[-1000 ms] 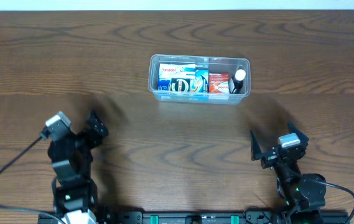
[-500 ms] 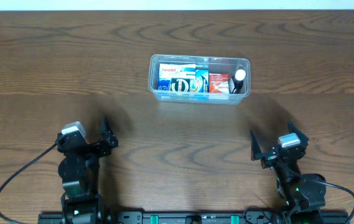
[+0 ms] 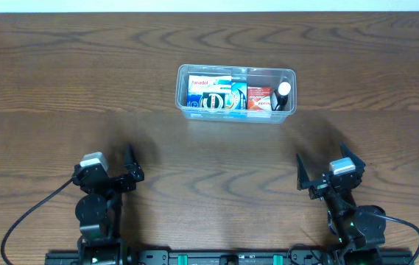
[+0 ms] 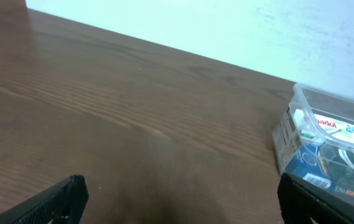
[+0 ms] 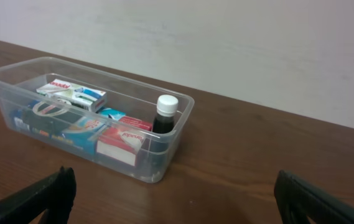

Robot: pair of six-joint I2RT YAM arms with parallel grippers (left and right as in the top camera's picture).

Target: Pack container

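The clear plastic container [image 3: 290, 73] stands at the table's back middle. It holds a blue-and-white box [image 3: 208, 85], a red box [image 3: 258, 97] and a dark bottle with a white cap [image 3: 283, 90]. It also shows in the right wrist view [image 5: 186, 109] and at the right edge of the left wrist view [image 4: 301, 93]. My left gripper [image 3: 115, 173] is open and empty at the front left, far from the container. My right gripper [image 3: 327, 168] is open and empty at the front right.
The brown wooden table [image 3: 216, 169] stretches between the grippers and the container. A pale wall [image 5: 226, 37] rises behind the table's far edge.
My left arm has drawn back toward the front edge and shifted right, turning to face forward. The right arm and the container have not moved.
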